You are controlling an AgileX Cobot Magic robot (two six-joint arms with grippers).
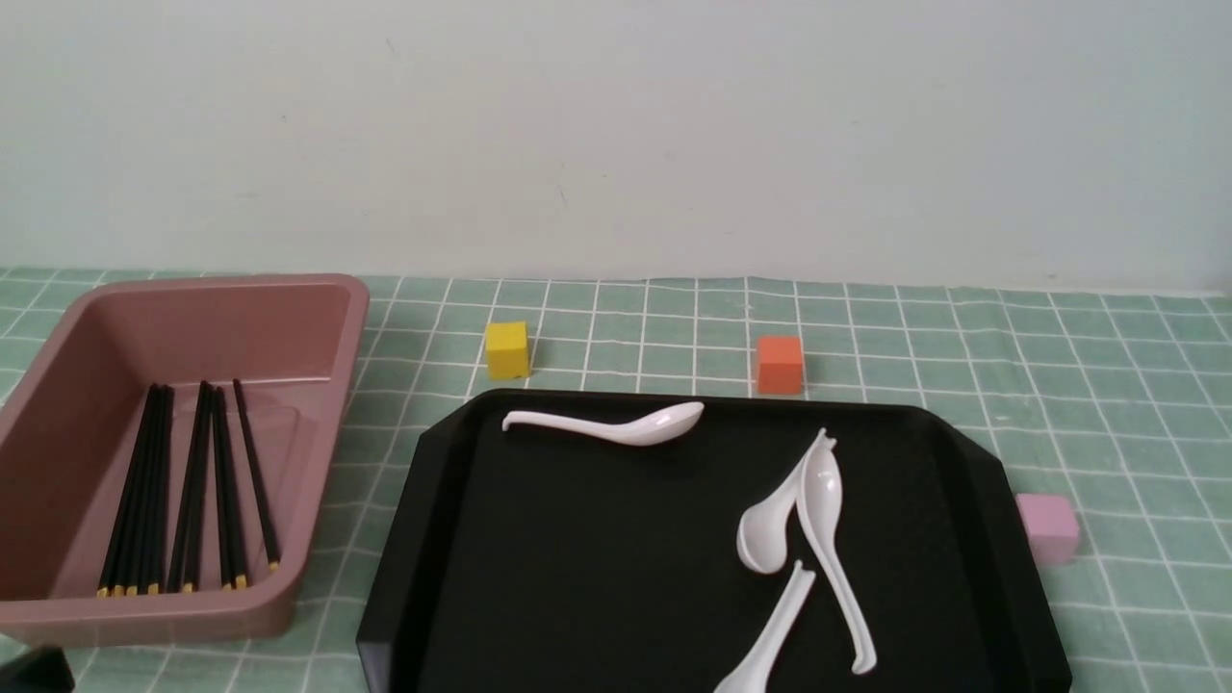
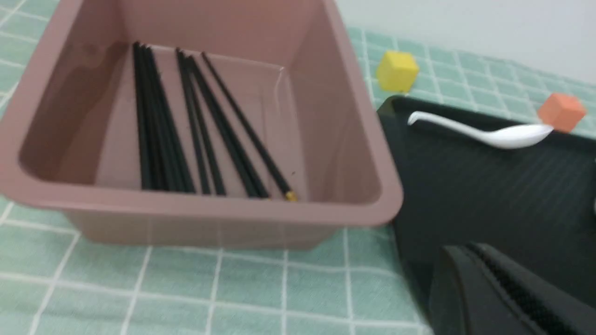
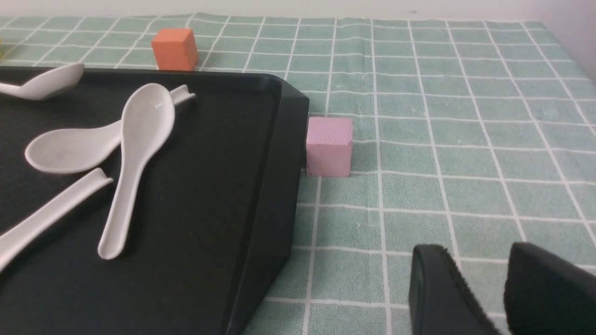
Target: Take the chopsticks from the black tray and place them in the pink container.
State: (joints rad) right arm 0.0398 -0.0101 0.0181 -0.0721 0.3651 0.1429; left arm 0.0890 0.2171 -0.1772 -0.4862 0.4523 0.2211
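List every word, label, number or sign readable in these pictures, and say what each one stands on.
None: there is no readable text in any view.
The pink container, black tray, chopsticks, white spoons, yellow cube, orange cube, small pink cube and checked cloth all show plain surfaces.

Soft, even, bright light fills all three views. The white curved soup spoons point(image 1: 616, 426) and the small yellow cube point(image 1: 507, 349) throw only faint shadows that lie close beneath them. In the front view the large glossy black plastic tray point(image 1: 577, 577) reads as flat black; in the left wrist view its floor is plain black too. The deep dusty-pink plastic container point(image 1: 221, 327) carries a pale sheen on its inner floor. The left wrist view is smeared throughout, with soft edges, and the left tool point(image 2: 489, 279) is a dark unfocused mass. The right wrist view is crisper, though the right tool point(image 3: 479, 260) is blurred up close.
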